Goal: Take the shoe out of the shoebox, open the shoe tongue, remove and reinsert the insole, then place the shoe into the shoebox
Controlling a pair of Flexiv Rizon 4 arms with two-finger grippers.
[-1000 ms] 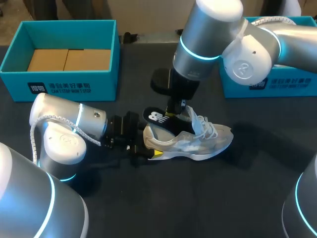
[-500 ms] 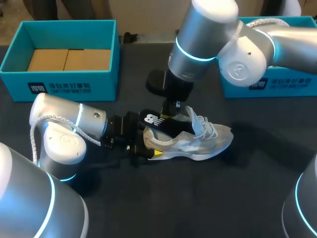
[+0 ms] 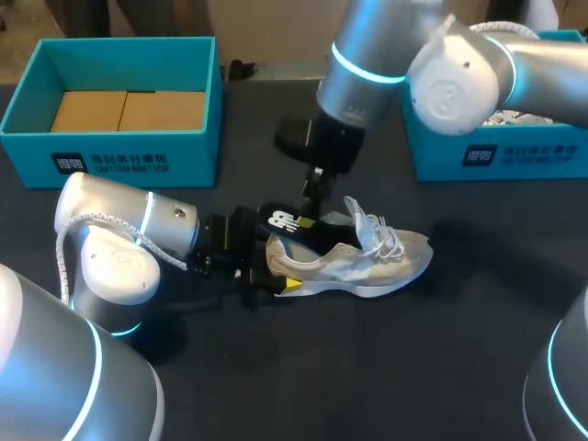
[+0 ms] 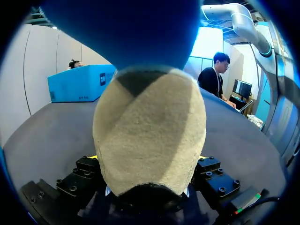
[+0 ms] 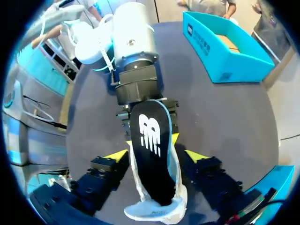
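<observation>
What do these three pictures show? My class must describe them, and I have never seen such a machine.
A robot's left arm and right arm stand at a dark table; each ends in a two-fingered, yellow-tipped gripper. One picture looks down from above; the round ones come from cameras on the wrists. On the table lie a pale sneaker, an open blue shoebox and a second blue box. The left gripper is shut on the sneaker's heel, which fills its wrist view. The right gripper hangs open above the sneaker, the black insole poking up between its fingers.
</observation>
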